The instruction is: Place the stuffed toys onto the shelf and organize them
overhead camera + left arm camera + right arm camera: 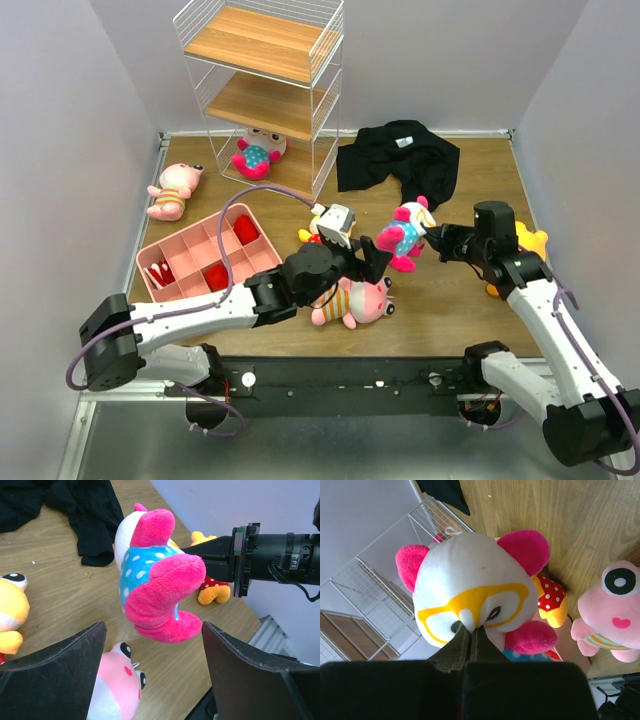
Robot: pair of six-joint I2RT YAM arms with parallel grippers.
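- The left arm reached in low from 8 o'clock toward the middle of the table (480,170), with the left gripper (372,258) pointing toward 3 o'clock.
- The right arm bent up from 4 o'clock, with the right gripper (432,240) facing 9 o'clock, opposite the left one.
- The shelf (262,45) stood at 11 o'clock, and a second glasses toy (258,152) sat on its bottom board.
- The pink tray (190,262) lay at 8 o'clock with red items (245,230) in a few compartments; what they were was hard to make out.
- The left claw was spread wide, its fingers (55,670) flanking the pink feet of the hanging glasses toy (408,232).
- The right claw was clenched on that toy's face at the nose, holding it off the table.
- A pink striped toy (352,302) lay just under the left gripper.
- A pink toy (176,190) lay at 9 o'clock.
- A yellow toy (530,240) sat beside the right forearm at 3 o'clock.
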